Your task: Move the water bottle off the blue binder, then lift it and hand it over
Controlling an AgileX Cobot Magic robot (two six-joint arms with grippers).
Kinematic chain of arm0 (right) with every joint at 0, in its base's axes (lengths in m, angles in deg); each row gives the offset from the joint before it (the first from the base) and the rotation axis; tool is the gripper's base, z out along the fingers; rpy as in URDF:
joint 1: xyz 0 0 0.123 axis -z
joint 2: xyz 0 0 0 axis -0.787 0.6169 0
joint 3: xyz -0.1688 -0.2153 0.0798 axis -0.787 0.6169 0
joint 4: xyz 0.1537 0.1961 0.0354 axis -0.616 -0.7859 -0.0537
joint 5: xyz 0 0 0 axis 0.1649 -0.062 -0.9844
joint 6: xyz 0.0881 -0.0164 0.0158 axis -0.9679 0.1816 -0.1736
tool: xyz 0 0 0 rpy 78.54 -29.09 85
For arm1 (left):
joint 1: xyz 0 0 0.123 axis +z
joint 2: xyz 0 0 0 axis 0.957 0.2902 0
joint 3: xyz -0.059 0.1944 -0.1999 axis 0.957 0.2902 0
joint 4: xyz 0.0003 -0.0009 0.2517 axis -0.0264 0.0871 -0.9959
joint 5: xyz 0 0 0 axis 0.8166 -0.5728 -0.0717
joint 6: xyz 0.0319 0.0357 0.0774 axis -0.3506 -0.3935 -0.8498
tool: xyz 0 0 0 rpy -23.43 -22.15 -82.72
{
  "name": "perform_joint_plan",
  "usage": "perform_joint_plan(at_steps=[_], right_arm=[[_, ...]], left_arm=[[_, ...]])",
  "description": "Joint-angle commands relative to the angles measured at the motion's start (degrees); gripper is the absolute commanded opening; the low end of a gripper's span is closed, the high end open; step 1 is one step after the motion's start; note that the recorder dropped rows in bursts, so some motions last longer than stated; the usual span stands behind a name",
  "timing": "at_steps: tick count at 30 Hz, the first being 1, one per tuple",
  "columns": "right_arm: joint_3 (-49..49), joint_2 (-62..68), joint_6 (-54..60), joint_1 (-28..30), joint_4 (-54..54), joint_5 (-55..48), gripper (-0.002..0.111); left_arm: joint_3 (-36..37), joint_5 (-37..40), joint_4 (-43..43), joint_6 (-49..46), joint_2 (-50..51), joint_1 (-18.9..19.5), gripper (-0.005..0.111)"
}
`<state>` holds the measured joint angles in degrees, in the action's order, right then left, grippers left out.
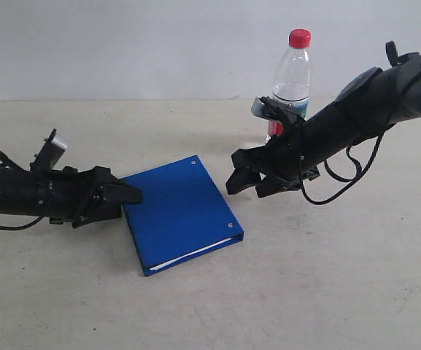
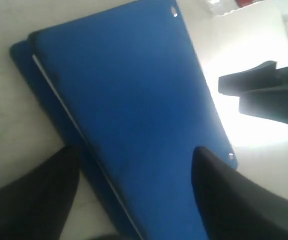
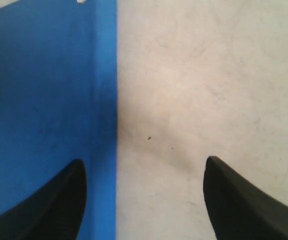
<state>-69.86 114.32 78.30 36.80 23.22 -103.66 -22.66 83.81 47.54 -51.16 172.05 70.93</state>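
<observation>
The water bottle [image 1: 292, 73], clear with a red cap, stands upright on the table behind my right arm, off the binder. The blue binder [image 1: 182, 210] lies flat and closed in the middle. My left gripper [image 1: 130, 195] is open at the binder's left edge; in the left wrist view the binder [image 2: 134, 90] fills the space between its jaws [image 2: 134, 152]. My right gripper [image 1: 250, 182] hangs open and empty just past the binder's right edge; in its wrist view, one side of the gripper [image 3: 144, 161] is over the binder [image 3: 44, 90] and the other over bare table.
The beige table [image 1: 327, 277] runs back to a plain white wall [image 1: 122, 44]. My right gripper's fingers [image 2: 263, 95] show in the left wrist view beyond the binder's far corner. A loose black cable [image 1: 341, 186] loops under the right arm.
</observation>
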Motion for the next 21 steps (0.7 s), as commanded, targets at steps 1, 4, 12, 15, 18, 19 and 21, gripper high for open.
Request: perform_joint_plan(at_steps=[1, 4, 12, 15, 18, 19, 21], right_arm=[[-0.3, 0.0, 3.0, 0.0, -2.4, 0.9, 0.061], [-0.3, 0.8, 3.0, -0.2, -2.8, -0.1, 0.061], [-0.2, 4.2, 5.3, -2.0, -3.5, -3.9, 0.061], [-0.2, 4.2, 9.8, -2.2, -6.1, -7.1, 0.061], [-0.2, 4.2, 12.3, -2.2, -9.0, -9.3, 0.061], [-0.2, 4.2, 12.3, -2.2, -9.5, -9.5, 0.061], [-0.2, 4.2, 12.3, -2.2, -9.7, -9.6, 0.061]], left_arm=[[-1.4, -7.6, 0.4, 0.3, 0.0, -4.3, 0.06], [-3.1, -10.6, 0.4, 0.3, 0.0, -6.5, 0.06], [-7.7, -4.1, 0.4, 1.6, 0.0, -8.8, 0.06], [-8.9, 6.7, 0.4, 1.6, 0.0, -8.8, 0.06], [-9.4, 14.6, 0.4, 0.2, 0.0, -8.8, 0.06], [-9.4, 14.7, 0.4, -0.4, 0.0, -8.8, 0.06], [-9.4, 11.8, 0.4, 0.8, 0.1, -8.8, 0.06]])
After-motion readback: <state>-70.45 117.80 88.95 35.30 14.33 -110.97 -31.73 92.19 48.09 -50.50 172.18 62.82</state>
